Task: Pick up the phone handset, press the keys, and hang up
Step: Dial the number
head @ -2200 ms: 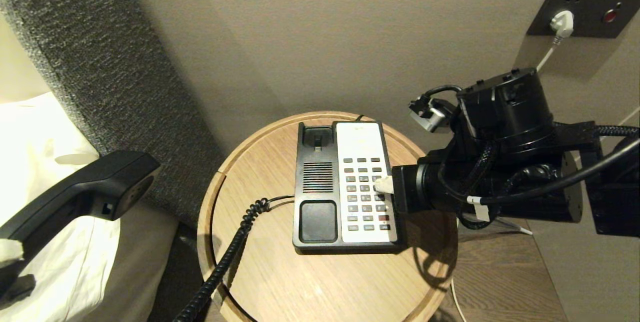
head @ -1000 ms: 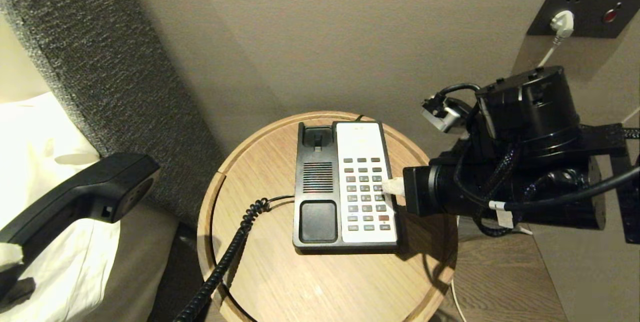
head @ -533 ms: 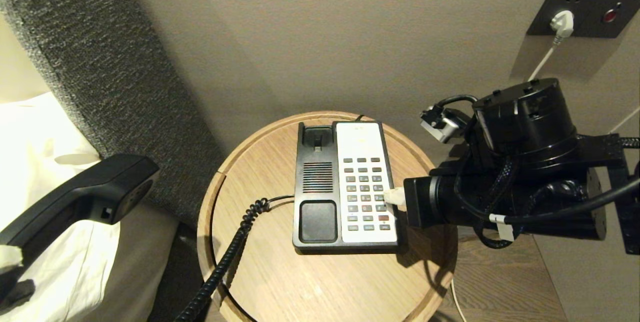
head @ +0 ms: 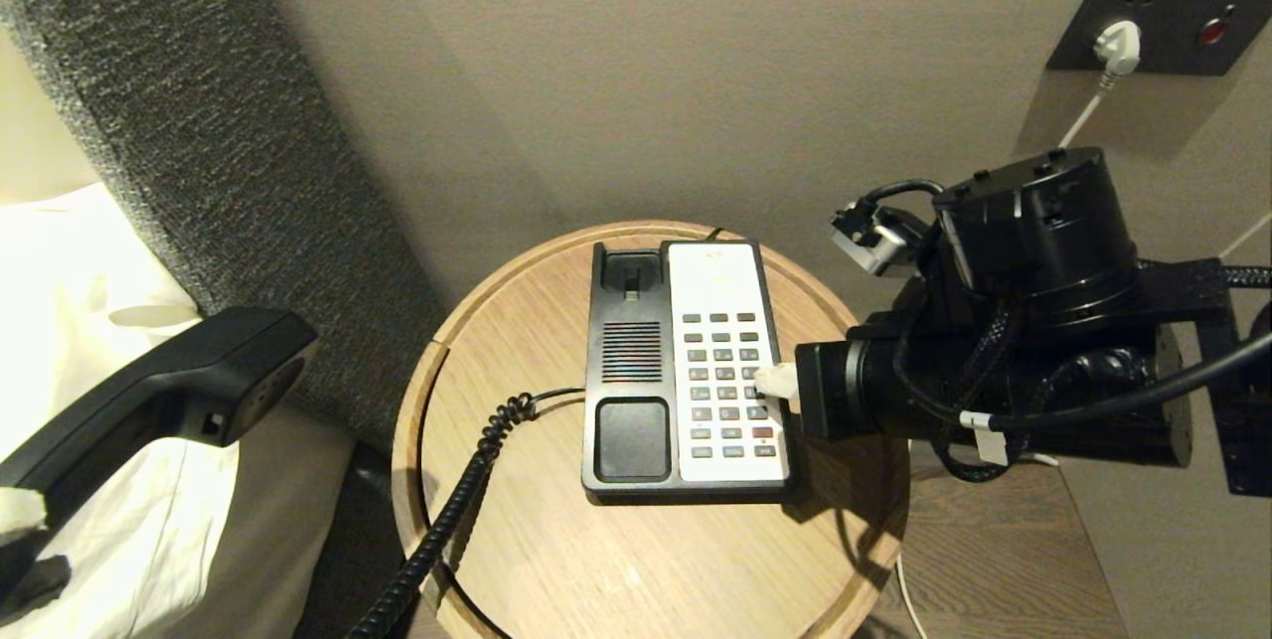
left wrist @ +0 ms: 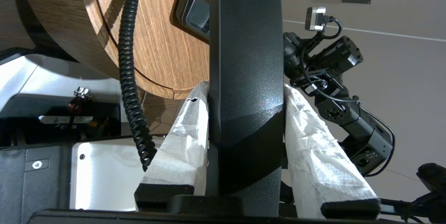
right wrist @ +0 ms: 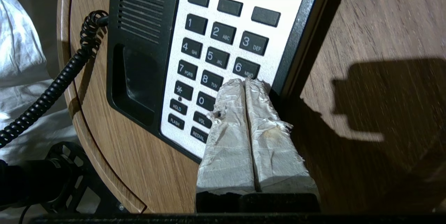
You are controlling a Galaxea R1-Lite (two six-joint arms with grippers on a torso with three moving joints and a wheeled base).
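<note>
The black phone handset (head: 149, 400) hangs in the air left of the table, over the bedding. My left gripper (left wrist: 245, 88) is shut on its middle, one white-taped finger (left wrist: 188, 130) on each side. Its coiled cord (head: 447, 510) runs down to the phone base (head: 631, 371) on the round wooden table (head: 636, 559). My right gripper (right wrist: 245, 82) is shut, its taped fingers pressed together. Its tips rest on the white keypad (right wrist: 209, 56) just below the 6 key, in the right-hand column of keys (head: 773, 381).
A grey upholstered headboard (head: 199, 122) and white bedding (head: 99, 341) stand to the left of the table. A wall socket with a white plug (head: 1118, 48) sits at the upper right. The empty handset cradle (head: 631, 276) lies along the base's left side.
The right gripper's tips have shifted slightly along the keypad's right column, first toward the front of the phone, then a little back. The handset and left gripper have stayed still.
</note>
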